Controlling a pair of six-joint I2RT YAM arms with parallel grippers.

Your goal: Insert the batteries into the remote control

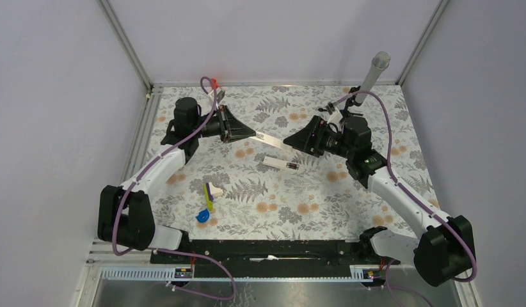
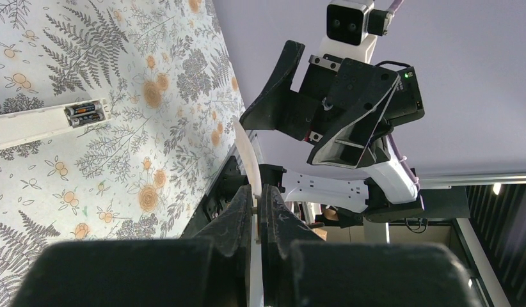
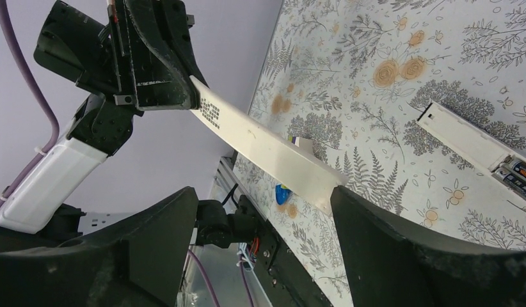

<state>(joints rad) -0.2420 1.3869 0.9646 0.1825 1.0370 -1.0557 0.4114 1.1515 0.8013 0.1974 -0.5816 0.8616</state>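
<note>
In the top view, your remote control (image 1: 279, 163) lies flat on the desk (image 1: 350, 204), well apart from every desk edge, with bare printed surface all around it. Its dark end points toward the right arm. Just past the remote's far side, the left fingers (image 1: 253, 133) pinch a thin white panel (image 1: 270, 139) that reaches across toward the right fingers (image 1: 290, 140). The space over that far side is therefore crowded, while the remote's near side is free. A toy cluster (image 1: 208, 201) in yellow, white and blue sits well apart from the remote, toward the left arm's base.

In the left wrist view, the fingers are squeezed narrow on the panel, which you see edge-on rising from between them. The remote lies apart from them at the upper left. The compartment at its end is uncovered, and the two batteries (image 2: 84, 113) sit side by side inside it with their labels showing.

In the right wrist view, the right fingers are spread wide and hold nothing. The panel's free end comes in between them, close to one finger, though you cannot tell whether it touches. A grey dotted patch marks the panel near the left fingers. The remote lies on the desk beyond the panel, its uncovered battery end at the frame's right edge.
</note>
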